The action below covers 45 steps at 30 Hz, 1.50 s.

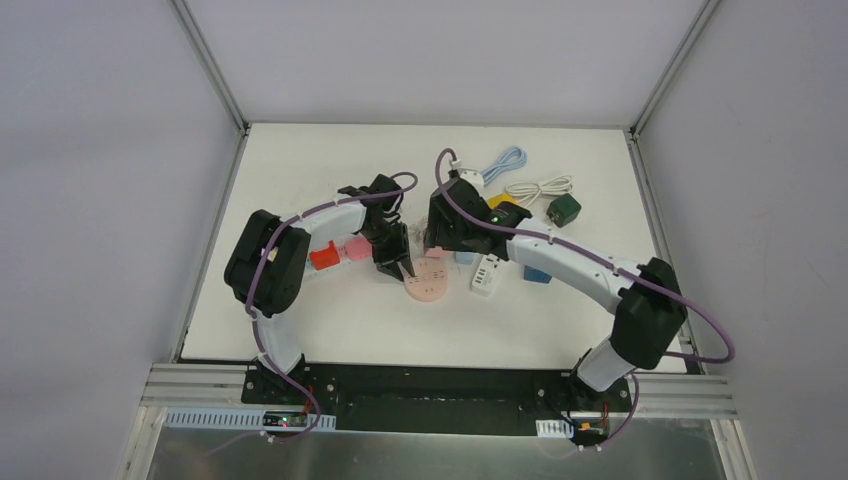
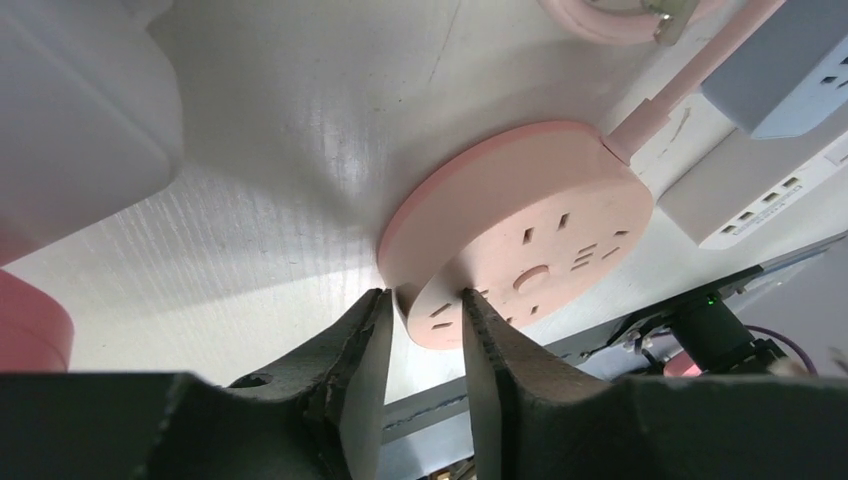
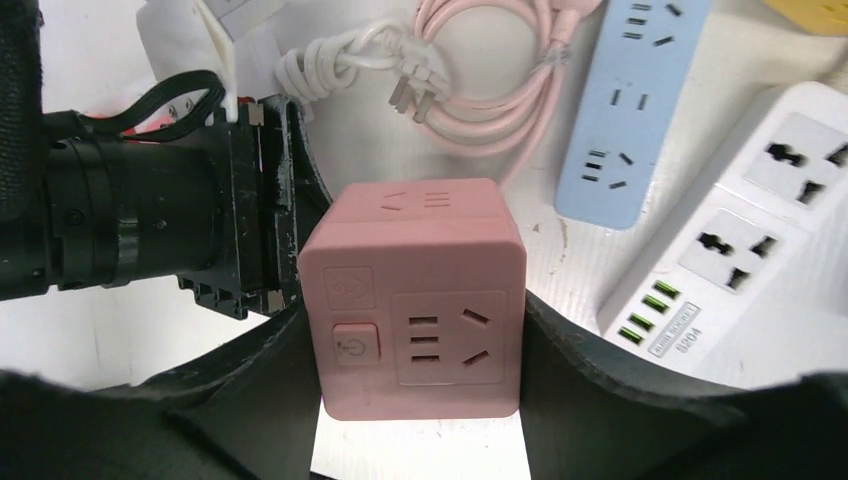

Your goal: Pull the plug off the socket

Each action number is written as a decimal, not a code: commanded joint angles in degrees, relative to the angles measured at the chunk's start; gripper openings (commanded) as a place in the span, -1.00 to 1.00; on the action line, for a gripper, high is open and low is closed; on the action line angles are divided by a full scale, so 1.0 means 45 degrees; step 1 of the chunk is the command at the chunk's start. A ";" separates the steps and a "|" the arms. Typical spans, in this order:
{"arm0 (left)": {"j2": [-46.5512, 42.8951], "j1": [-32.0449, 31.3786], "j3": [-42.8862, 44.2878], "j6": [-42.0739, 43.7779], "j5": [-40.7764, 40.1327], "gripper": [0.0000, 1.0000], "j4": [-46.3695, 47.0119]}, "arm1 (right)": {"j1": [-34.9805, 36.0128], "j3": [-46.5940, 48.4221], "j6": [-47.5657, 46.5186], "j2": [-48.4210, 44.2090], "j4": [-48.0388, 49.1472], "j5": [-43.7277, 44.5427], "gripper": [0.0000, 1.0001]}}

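Note:
A round pink socket (image 1: 428, 286) (image 2: 530, 230) lies flat near the table's middle, its pink cord running off toward the back. My left gripper (image 1: 393, 268) (image 2: 425, 300) stands at its left rim, one finger against the side wall and the other on the top face, open around the edge. My right gripper (image 1: 437, 240) (image 3: 412, 320) is shut on a pink cube socket (image 3: 415, 300), with a finger pressed on each side. A white cord's plug (image 3: 410, 95) lies loose with its prongs bare. Red and pink cube plugs sit in another white strip under my left arm.
A blue power strip (image 3: 625, 100) and a white strip (image 3: 740, 250) lie right of the cube. A red cube (image 1: 325, 258) and another pink cube (image 1: 352, 247) sit under the left arm. A green cube (image 1: 564, 210), a white cable (image 1: 540, 188) and a blue cable (image 1: 505, 162) lie at the back.

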 commanded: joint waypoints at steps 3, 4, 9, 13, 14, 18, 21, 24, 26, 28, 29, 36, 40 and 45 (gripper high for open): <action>-0.0491 -0.0124 0.0478 0.0643 -0.0604 -0.20 -0.0429 | -0.0718 -0.1107 0.0878 -0.2191 -0.0928 0.0175 -1.00; -0.0676 -0.0124 0.0627 0.0703 -0.0594 -0.16 -0.0464 | -0.0827 -0.1373 0.1045 -0.2516 -0.1115 0.0167 -1.00; -0.1559 -0.0086 0.1339 0.1095 -0.0922 0.11 -0.0828 | -0.1717 -0.2697 0.2215 -0.3896 -0.2312 -0.0223 -1.00; -0.2504 -0.0013 0.1479 0.1544 -0.1605 0.25 -0.0963 | -0.2454 -0.3886 0.3260 -0.4746 -0.3051 -0.0710 -1.00; -0.2766 -0.0008 0.1505 0.1723 -0.1769 0.26 -0.0966 | -0.2568 -0.4181 0.3506 -0.4930 -0.3155 -0.0818 -0.96; -0.3869 -0.0007 0.1544 0.2423 -0.2947 0.31 -0.1063 | -0.2963 -0.5106 0.4247 -0.5328 -0.3458 -0.1105 -0.67; -0.4735 0.0011 0.1284 0.2849 -0.4138 0.35 -0.0881 | -0.3183 -0.5564 0.4616 -0.5224 -0.3762 -0.1152 -0.49; -0.5686 0.0029 0.0847 0.3164 -0.5139 0.51 -0.0547 | -0.3283 -0.6036 0.5170 -0.4891 -0.4169 -0.1135 -0.44; -0.6268 0.0042 0.0584 0.3214 -0.5884 0.71 -0.0381 | -0.3295 -0.6355 0.5416 -0.4747 -0.4304 -0.1081 -0.33; -0.6748 0.0097 0.0391 0.3238 -0.6333 0.93 -0.0244 | -0.3305 -0.6565 0.5707 -0.4726 -0.4445 -0.0887 0.00; -0.6912 0.0118 0.0328 0.3258 -0.6484 0.97 -0.0199 | -0.3311 -0.6626 0.5765 -0.4754 -0.4484 -0.0796 0.18; -0.7079 0.0477 0.0632 0.3525 -0.6271 0.98 -0.0827 | -0.3342 -0.5579 0.6010 -0.4837 -0.6208 0.0709 0.99; -0.7155 0.0667 0.0684 0.3586 -0.5783 0.96 -0.0946 | -0.3341 -0.4338 0.6103 -0.5291 -0.7138 0.1719 0.99; -0.7516 0.0735 0.0426 0.3473 -0.5274 0.90 -0.0688 | -0.3326 -0.3324 0.5925 -0.5963 -0.6306 0.1254 0.98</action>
